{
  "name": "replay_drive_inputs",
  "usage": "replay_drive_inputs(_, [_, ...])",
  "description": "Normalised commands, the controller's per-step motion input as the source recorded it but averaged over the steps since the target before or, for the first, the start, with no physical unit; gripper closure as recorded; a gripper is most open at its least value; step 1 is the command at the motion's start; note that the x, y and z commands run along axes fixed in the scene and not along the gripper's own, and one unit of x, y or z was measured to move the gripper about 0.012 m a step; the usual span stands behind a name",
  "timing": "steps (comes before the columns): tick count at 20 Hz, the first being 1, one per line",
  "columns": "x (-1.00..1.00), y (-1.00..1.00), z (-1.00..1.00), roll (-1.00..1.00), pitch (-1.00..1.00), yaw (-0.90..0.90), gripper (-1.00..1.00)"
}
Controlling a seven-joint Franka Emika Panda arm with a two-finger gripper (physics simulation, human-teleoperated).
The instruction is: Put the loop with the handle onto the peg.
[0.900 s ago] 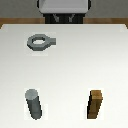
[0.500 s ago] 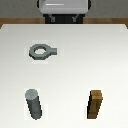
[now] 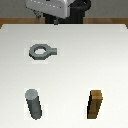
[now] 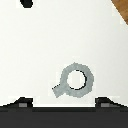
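Three things sit on the white table [image 3: 75, 60]: at left, the flat grey faceted ring [image 3: 39, 51] lying far, tab pointing right; the upright grey cylinder peg [image 3: 34, 104] near; a brown wooden block [image 3: 95, 104] right. Ring seems stiff, thin; grip the tab. The gripper [image 4: 64, 102] is parted.

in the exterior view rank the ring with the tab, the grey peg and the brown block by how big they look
Peg and brown block: look about alike, so no ranking between them; both sit nearest the camera, which inflates them.
Ring with the tab: looks smallest, though it lies flat and farther away.
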Motion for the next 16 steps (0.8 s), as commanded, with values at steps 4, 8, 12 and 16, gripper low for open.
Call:
replay_drive_inputs(4, [0.00,0.00,0.00,0.00,0.00,-1.00,-1.00])
replay_drive_inputs(8, [0.00,0.00,0.00,0.00,0.00,-0.75,-1.00])
replay_drive_inputs(12, [0.00,0.50,0.00,0.00,0.00,0.00,-1.00])
replay_drive_inputs(16, [0.00,1.00,0.00,0.00,0.00,0.00,-1.00])
